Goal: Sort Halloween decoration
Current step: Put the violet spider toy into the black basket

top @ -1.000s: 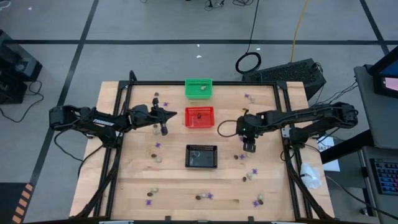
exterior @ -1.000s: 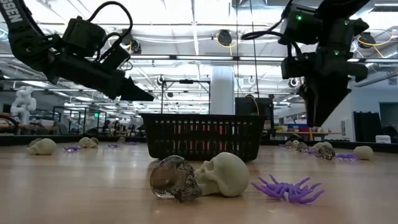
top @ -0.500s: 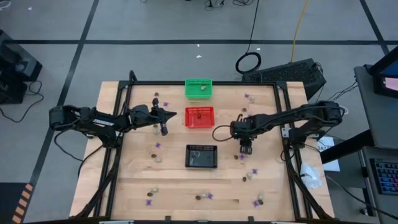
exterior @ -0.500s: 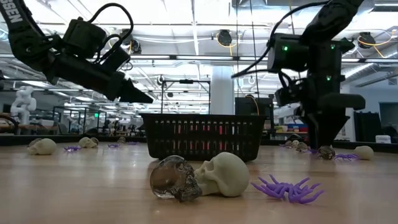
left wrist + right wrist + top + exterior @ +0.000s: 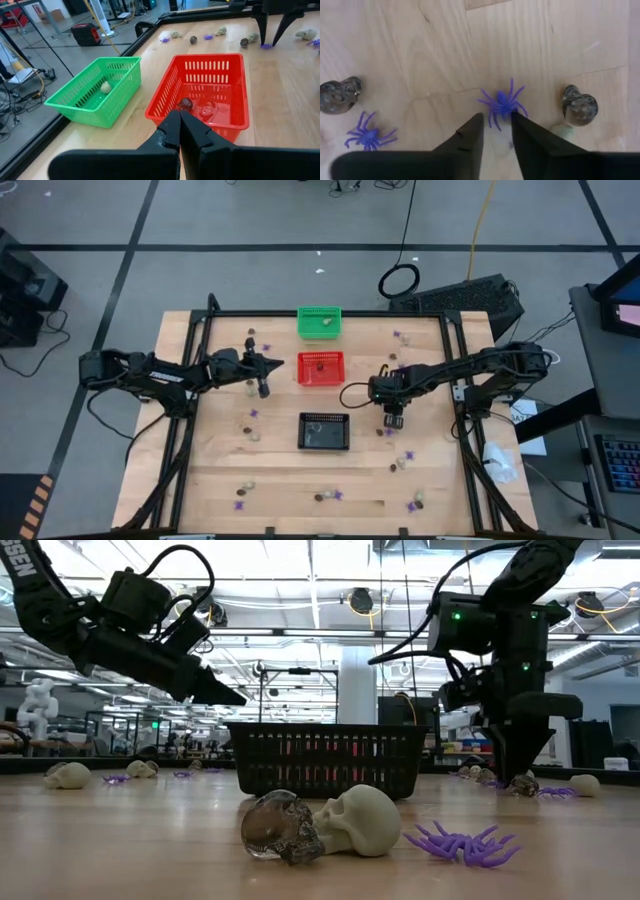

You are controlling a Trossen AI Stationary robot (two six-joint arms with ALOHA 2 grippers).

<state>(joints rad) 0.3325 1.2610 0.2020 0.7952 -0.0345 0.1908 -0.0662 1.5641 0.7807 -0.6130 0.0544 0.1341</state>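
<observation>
The Halloween decoration lies scattered over the wooden table (image 5: 220, 470): purple spiders, cream skulls and dark skulls. My right gripper (image 5: 496, 116) points down at the table right of the black basket (image 5: 325, 431). Its fingers are open on either side of a purple spider (image 5: 502, 104). My left gripper (image 5: 179, 125) is shut and holds nothing. It hovers left of the red basket (image 5: 321, 367), which holds a dark skull and a clear piece. One cream skull (image 5: 105, 87) lies in the green basket (image 5: 320, 322). My right gripper comes at the purple spider from above, pointing down. Its fingertips (image 5: 476, 120) stand at the spider's near legs (image 5: 495, 118), with the spider flat on the table. I cannot tell whether the fingers touch it.
Near the right gripper lie another purple spider (image 5: 368, 136), two dark skulls (image 5: 340, 94) (image 5: 580, 105) and a cream piece (image 5: 562, 131). Along the table's near edge lie a dark skull (image 5: 280, 827), a cream skull (image 5: 362, 821) and a spider (image 5: 465, 843). A black frame rims the table.
My right gripper has come down toward the table and shifted a little toward the table's left, over the purple spider. My left arm has kept still.
</observation>
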